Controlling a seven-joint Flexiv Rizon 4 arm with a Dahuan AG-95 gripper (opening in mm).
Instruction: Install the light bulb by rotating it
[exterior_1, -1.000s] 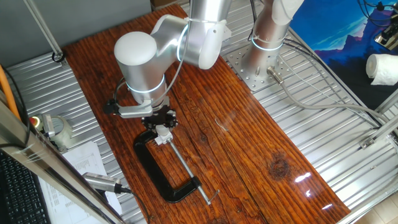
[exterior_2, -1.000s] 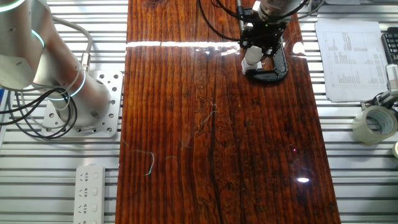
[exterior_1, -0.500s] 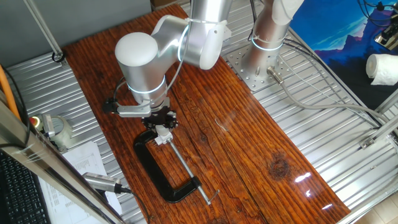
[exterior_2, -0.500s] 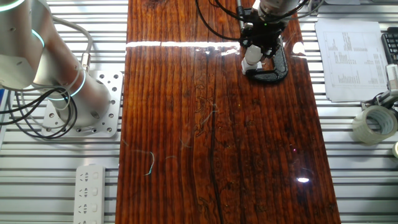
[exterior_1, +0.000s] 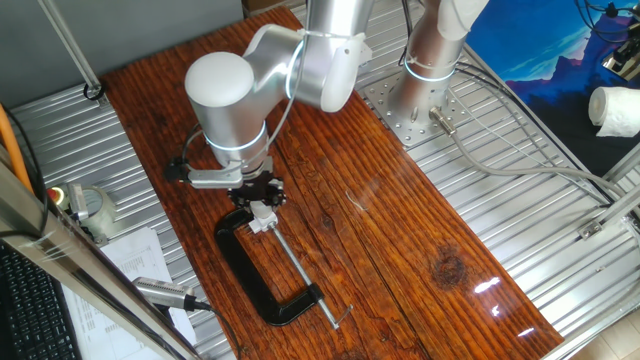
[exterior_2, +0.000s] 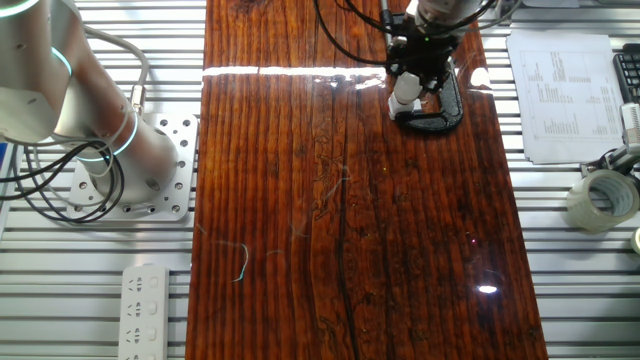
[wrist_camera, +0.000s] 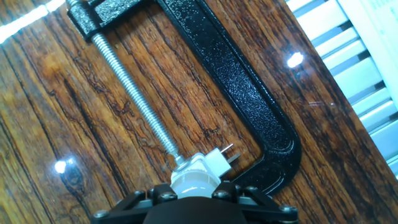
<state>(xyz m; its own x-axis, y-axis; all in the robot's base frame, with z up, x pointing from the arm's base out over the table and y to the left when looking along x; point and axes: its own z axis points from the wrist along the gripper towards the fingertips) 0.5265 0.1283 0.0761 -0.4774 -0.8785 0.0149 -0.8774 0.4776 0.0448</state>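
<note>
Bulb (wrist_camera: 194, 179) sits inside black C-clamp (wrist_camera: 249, 99), fingers seemingly around it.

**Colours and patterns on the bench**

We see a bench (exterior_1: 330, 200) of reddish-brown wood with dark, streaky grain and a glossy sheen that throws white glare spots. The C-clamp (wrist_camera: 249, 99) is black with a pebbled, speckled finish; its screw (wrist_camera: 130, 87) is silvery metal, finely ribbed by its thread. The light bulb (wrist_camera: 194, 180) reads as pale white, and the socket block (wrist_camera: 214, 163) beside it is white too. The tool (wrist_camera: 193, 208) is black. The arm (exterior_1: 225, 95) is silver-grey with a white cap and a thin glowing cyan ring. The frame around the bench (exterior_2: 100, 300) is ribbed silver metal.
</note>
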